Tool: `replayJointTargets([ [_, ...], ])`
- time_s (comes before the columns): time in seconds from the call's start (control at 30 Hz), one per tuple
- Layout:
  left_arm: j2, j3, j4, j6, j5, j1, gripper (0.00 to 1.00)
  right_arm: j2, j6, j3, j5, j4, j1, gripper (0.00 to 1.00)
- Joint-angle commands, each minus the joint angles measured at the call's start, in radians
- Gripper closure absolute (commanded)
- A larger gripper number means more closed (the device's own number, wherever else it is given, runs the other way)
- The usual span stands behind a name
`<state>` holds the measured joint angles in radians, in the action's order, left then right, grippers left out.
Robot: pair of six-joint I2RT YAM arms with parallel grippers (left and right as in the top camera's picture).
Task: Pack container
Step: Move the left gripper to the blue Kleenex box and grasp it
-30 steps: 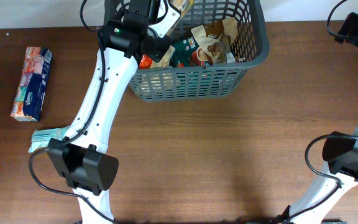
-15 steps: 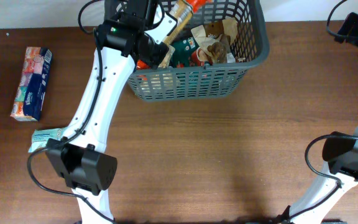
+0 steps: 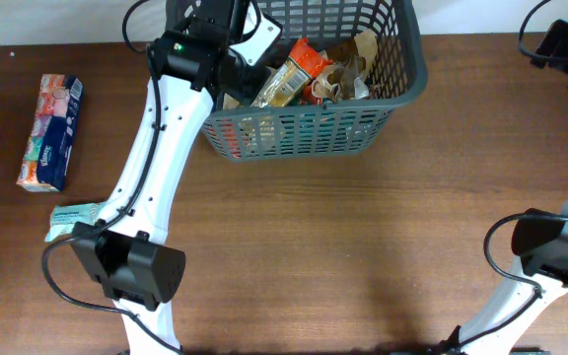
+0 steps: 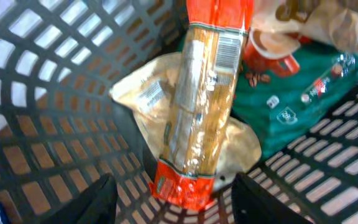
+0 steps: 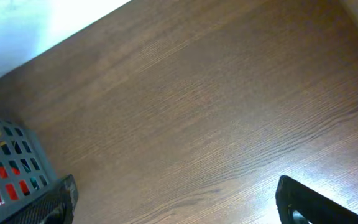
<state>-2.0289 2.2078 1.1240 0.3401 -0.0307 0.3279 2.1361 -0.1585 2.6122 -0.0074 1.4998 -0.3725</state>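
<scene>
The container [image 3: 408, 87], a dark grey slotted basket, stands at the table's far middle. My left gripper [image 3: 241, 71] reaches into its left end. In the left wrist view this gripper [image 4: 179, 206] is open, its dark fingers [image 4: 96, 203] wide apart and touching nothing. A long clear packet with orange ends [image 4: 201, 106] lies loose between and beyond them, on a beige pouch [image 4: 143, 94] inside the container [image 4: 36, 124]. From overhead the packet [image 3: 290, 75] lies slanted in the container. My right gripper [image 5: 179, 205] is open over bare wood, right of the container's corner [image 5: 10, 169].
A green pouch [image 4: 303, 106] and a brown paper bag [image 3: 349, 53] also lie in the container. A tissue pack [image 3: 50, 133] lies at the far left of the table. A pale teal packet [image 3: 71, 215] sticks out beside the left arm's base.
My left gripper has opened and let go of the long orange-ended packet. The packet has dropped from the gripper and now lies inside the container. The right arm has not moved.
</scene>
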Motion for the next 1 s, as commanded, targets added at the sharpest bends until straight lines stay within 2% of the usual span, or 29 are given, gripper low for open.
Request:
replayJointTargets([
  [0.0, 0.033, 0.022, -0.038, -0.01, -0.065, -0.005, 0.47, -0.013, -0.008, 0.003, 0.009, 0.0, -0.001, 0.01],
  [0.17, 0.034, 0.089, -0.09, -0.069, -0.218, -0.045, 0.47, -0.013, -0.008, 0.003, 0.009, 0.0, -0.001, 0.01],
  [0.33, 0.037, 0.208, -0.067, -0.174, -0.318, -0.15, 0.47, -0.013, -0.007, 0.003, 0.009, 0.0, -0.001, 0.01],
  [0.57, 0.045, 0.335, 0.082, -0.273, -0.318, -0.356, 0.47, -0.013, -0.007, 0.003, 0.009, 0.0, -0.001, 0.01],
  [0.73, 0.045, 0.349, 0.199, -0.344, -0.317, -0.517, 0.47, -0.013, -0.007, 0.003, 0.009, 0.0, -0.001, 0.01],
  [0.97, 0.044, 0.34, 0.262, -0.323, -0.264, -0.694, 0.46, -0.013, -0.007, 0.003, 0.009, 0.0, -0.001, 0.01],
])
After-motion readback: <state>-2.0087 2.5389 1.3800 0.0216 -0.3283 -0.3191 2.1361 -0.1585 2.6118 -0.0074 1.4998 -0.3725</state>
